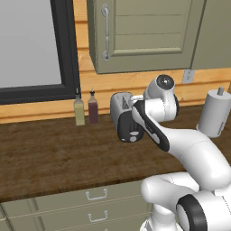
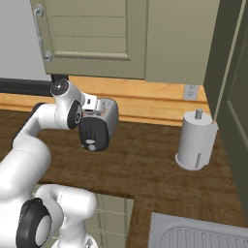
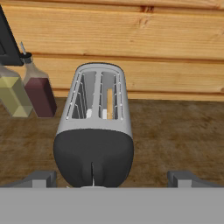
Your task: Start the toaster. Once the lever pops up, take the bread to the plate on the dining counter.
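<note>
Hand (image 3: 112,178) wide open, empty, poised just before the toaster (image 3: 95,131) and its black end panel. Best held still until the lever pops up, bread (image 3: 109,104) left seated.

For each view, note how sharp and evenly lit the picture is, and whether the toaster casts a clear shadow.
Left base view: even, flat light, soft-edged, toaster partly behind the arm, no distinct shadow. Right base view: same flat light, no glare; faint dark patch under the paper-towel roll. Hand view: toaster sharp, slots clear, bottles crisp, no cast shadow.
</note>
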